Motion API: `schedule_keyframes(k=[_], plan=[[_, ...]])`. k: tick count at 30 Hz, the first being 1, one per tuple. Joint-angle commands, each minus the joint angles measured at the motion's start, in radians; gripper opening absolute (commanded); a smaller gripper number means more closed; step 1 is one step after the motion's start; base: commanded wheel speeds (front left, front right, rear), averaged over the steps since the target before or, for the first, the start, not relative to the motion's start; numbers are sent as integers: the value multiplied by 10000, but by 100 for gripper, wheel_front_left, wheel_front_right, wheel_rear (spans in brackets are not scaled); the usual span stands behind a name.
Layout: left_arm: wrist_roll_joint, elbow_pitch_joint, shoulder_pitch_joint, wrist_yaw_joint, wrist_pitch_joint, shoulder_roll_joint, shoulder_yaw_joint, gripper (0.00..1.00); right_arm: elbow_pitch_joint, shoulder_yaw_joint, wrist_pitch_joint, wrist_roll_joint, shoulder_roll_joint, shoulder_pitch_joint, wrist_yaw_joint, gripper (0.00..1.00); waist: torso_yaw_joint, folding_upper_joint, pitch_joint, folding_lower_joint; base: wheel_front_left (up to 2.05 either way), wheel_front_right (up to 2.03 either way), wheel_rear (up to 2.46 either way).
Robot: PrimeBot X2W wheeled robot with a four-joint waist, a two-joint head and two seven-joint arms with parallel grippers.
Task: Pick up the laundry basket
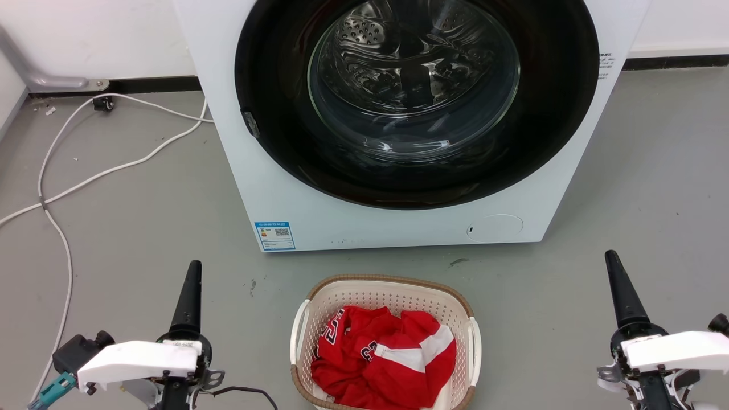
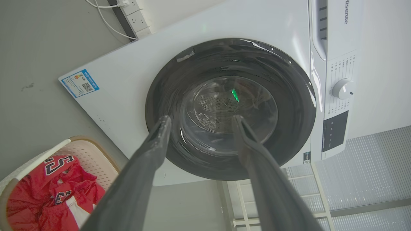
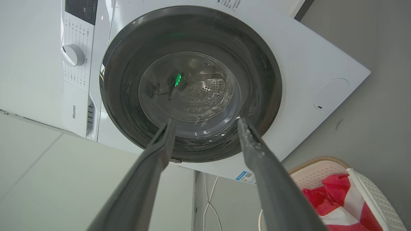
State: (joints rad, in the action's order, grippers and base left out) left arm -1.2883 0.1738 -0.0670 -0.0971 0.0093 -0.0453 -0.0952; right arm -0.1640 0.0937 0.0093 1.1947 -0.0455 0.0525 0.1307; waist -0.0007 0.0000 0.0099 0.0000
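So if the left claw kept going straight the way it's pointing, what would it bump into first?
Probably the washing machine's round glass door: the left claw aims right at it, nothing in between. How far is hard to tell. The laundry basket sits off to one side.

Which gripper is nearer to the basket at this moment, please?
Left. The left gripper stands left of the basket, a short gap away; the right gripper stands right of it, across a wider stretch of floor.

Right gripper (image 3: 206, 123) fingers (image 3: 154, 160) apart, facing washing machine (image 3: 305, 64); laundry basket (image 3: 318, 176) lower right.
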Motion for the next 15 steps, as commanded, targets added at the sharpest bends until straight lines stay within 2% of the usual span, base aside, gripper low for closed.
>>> schedule_keyframes(k=[1,9,15], plan=[[636,-348,-104,87,-148,-36,89,100,367,-79,-144,-838,-26,31,2,100,1,0,9,0,0,0,0],[2317,-680,-2,326,-457,-40,368,100,778,-279,-458,-2824,-31,-89,2,100,-5,0,36,0,0,0,0],[3182,-837,67,437,-640,-43,486,100,1004,-381,-638,-3869,-33,-179,1,100,-5,0,49,0,0,0,0]])
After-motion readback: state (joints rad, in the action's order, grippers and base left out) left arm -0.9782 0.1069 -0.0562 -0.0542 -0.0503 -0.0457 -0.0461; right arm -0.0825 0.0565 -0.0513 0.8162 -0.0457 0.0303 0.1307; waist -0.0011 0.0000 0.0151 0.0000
